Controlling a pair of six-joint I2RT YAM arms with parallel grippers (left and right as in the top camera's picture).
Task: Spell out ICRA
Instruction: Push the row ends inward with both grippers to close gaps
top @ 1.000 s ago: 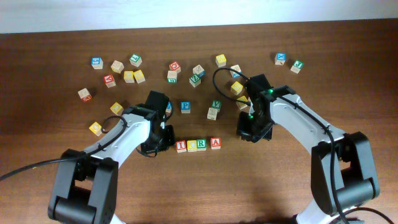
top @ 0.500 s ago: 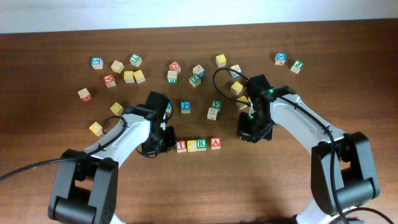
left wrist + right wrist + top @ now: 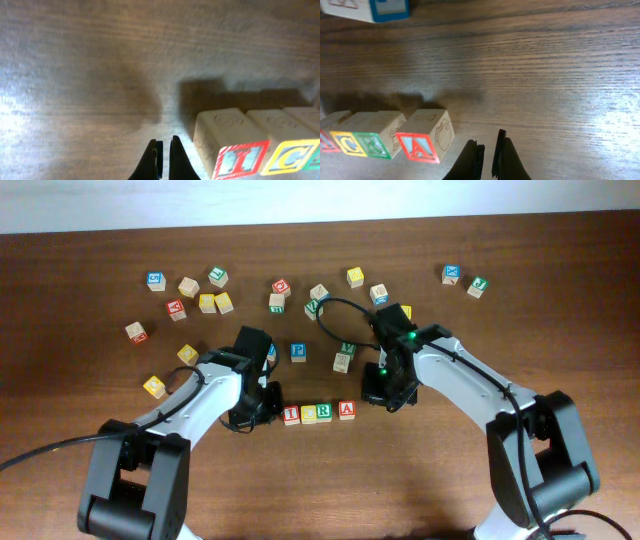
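Observation:
Four letter blocks stand in a row near the table's middle: the I block (image 3: 291, 415), C block (image 3: 308, 414), R block (image 3: 325, 413) and A block (image 3: 346, 410). My left gripper (image 3: 264, 406) is shut and empty, low over the table just left of the I block (image 3: 227, 147); the C block (image 3: 287, 145) shows beside it. My left jaws (image 3: 163, 150) touch nothing. My right gripper (image 3: 374, 394) is shut and empty, just right of the A block (image 3: 422, 139), apart from it. My right jaws (image 3: 488, 150) hover low over bare wood.
Several loose letter blocks lie scattered across the back of the table, among them a blue P block (image 3: 298, 351), a plain block (image 3: 343, 362), a yellow block (image 3: 154, 386) and two at the far right (image 3: 452, 274). A blue block (image 3: 385, 7) shows behind my right gripper.
My right arm has moved left, bringing its gripper closer to the A block. The left arm and the row of blocks have not moved.

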